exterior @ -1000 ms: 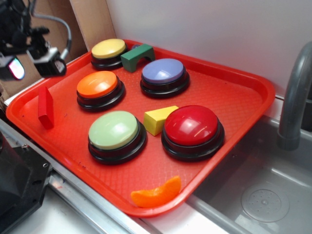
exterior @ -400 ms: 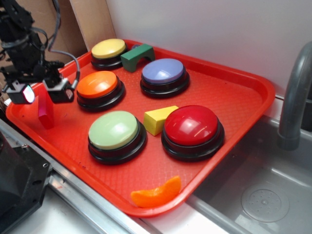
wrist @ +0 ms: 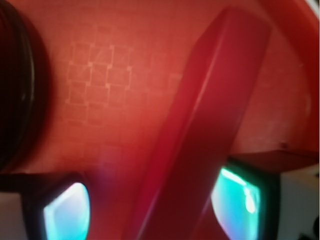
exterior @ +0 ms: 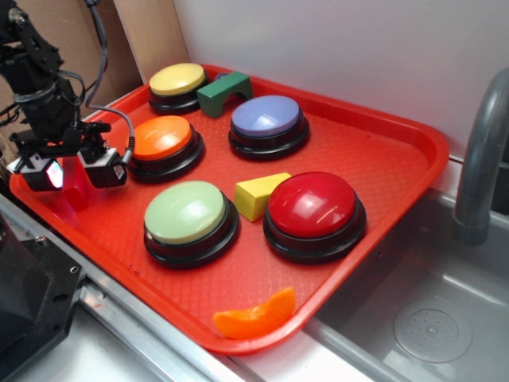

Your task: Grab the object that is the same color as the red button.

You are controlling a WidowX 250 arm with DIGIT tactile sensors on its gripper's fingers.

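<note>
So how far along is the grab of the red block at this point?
Done: the gripper is down at the tray's left edge, open, its fingers either side of the red block. In hand: lining up the pinch; contact isn't visible. Left: closing and lifting. The matching red button sits untouched.

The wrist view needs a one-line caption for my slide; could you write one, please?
Wrist close-up: the open gripper straddles the red block on the red tray.

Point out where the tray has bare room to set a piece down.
Widest bare patch: the tray's right corner, beyond the purple button and red button. Smaller strip: front edge between green button and orange crescent. Crowded: the button cluster and the left corner under the gripper.
</note>
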